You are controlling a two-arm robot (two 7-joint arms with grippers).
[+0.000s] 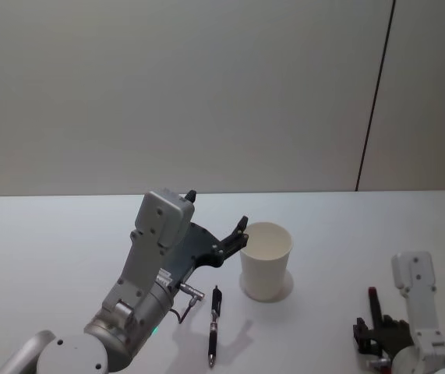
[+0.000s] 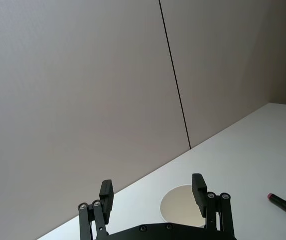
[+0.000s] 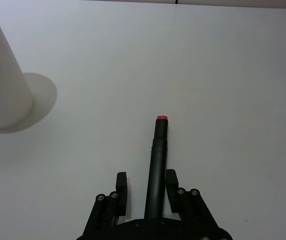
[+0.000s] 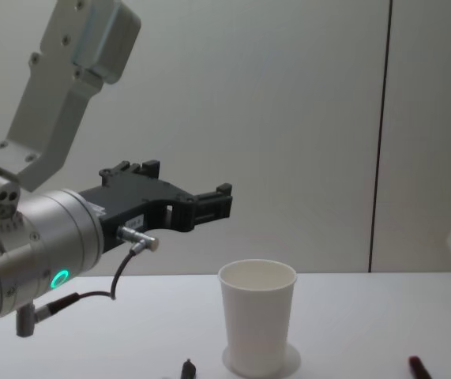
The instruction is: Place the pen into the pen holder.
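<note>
The pen holder (image 1: pixel 266 261) is a plain white paper cup standing upright and empty at mid-table; the chest view shows it from the side (image 4: pixel 257 316). A black pen (image 1: pixel 214 326) lies flat on the table just in front and to the left of it. My left gripper (image 1: pixel 217 212) hangs open in the air beside and above the cup's left rim, holding nothing (image 2: pixel 153 190). A second black pen with a red end (image 3: pixel 159 160) lies between the fingers of my right gripper (image 3: pixel 146 186), which rests low at the near right (image 1: pixel 374 327), with a gap on one side.
The white table (image 1: pixel 51 234) runs back to a plain grey wall with a dark vertical seam (image 1: pixel 374 93). Bare tabletop lies between the cup and the right arm.
</note>
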